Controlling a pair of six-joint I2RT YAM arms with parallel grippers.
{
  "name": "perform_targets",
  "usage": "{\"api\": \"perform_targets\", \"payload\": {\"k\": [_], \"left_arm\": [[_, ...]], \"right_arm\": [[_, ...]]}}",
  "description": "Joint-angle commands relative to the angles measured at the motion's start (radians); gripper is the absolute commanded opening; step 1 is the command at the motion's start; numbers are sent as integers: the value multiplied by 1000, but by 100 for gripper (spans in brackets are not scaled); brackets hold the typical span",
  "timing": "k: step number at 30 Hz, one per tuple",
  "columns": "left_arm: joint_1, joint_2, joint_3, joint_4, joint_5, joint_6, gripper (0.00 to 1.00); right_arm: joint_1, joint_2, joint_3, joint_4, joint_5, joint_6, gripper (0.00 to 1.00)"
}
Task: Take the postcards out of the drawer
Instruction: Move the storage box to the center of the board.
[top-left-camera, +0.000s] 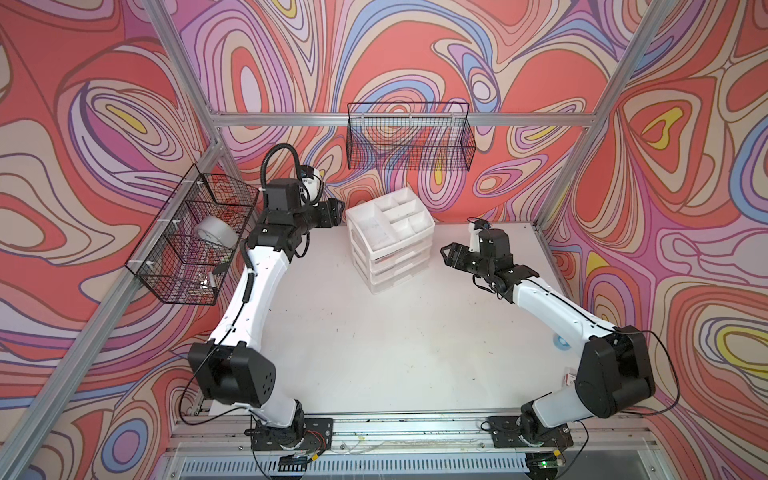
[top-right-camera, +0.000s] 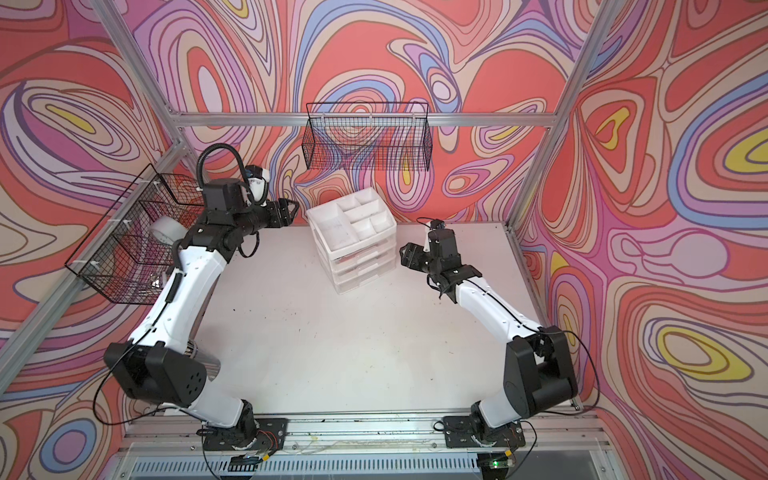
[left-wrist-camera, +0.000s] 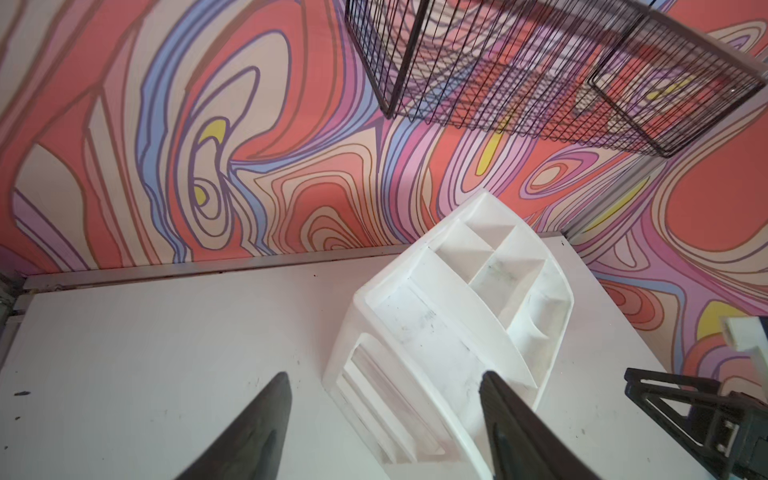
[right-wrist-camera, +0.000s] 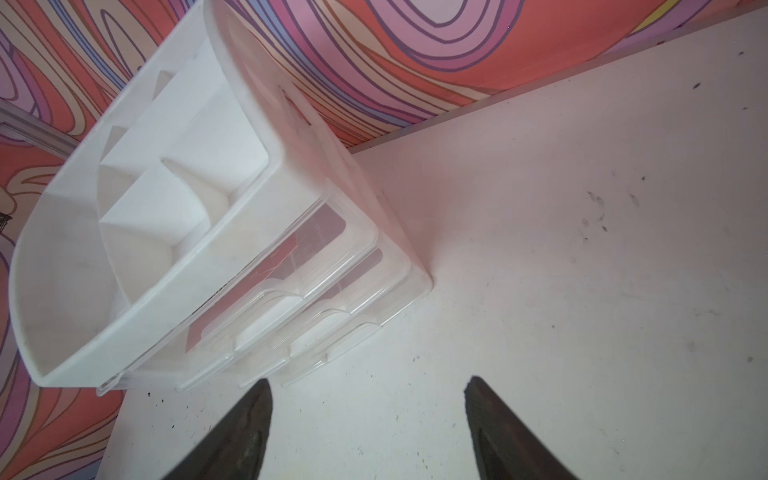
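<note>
Postcards (right-wrist-camera: 309, 243) lie inside the organizer's (top-left-camera: 390, 226) top drawer (right-wrist-camera: 257, 303); right gripper (right-wrist-camera: 369, 380) near the organizer's drawer fronts, left gripper (top-left-camera: 337, 208) beside its opposite flank; both jaws well apart, holding nothing; wire basket (top-left-camera: 166, 266) beyond the left gripper from the organizer holds a tape roll (top-left-camera: 214, 232)

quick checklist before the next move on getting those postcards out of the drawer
1. Postcards located: ok, red shows through the top drawer.
2. Drawer open: not ok, it sits pushed into the organizer.
3. Right tool open, empty: ok.
4. Left tool open, empty: ok.
5. Table between right tool and drawer front bare: ok.
6. Card count: cannot tell.
</note>
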Motion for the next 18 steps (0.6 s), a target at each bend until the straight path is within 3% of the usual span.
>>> {"api": "perform_targets", "payload": {"k": [1, 11, 18], "left_arm": [[-19, 83, 79, -61, 52, 25, 69], [-38, 359, 374, -159, 86, 87, 53], [-49, 449, 499, -248, 63, 167, 49]], "right_arm": [[21, 24, 32, -17, -20, 25, 73], [41, 32, 38, -35, -62, 29, 70], [42, 39, 36, -36, -82, 29, 71]]}}
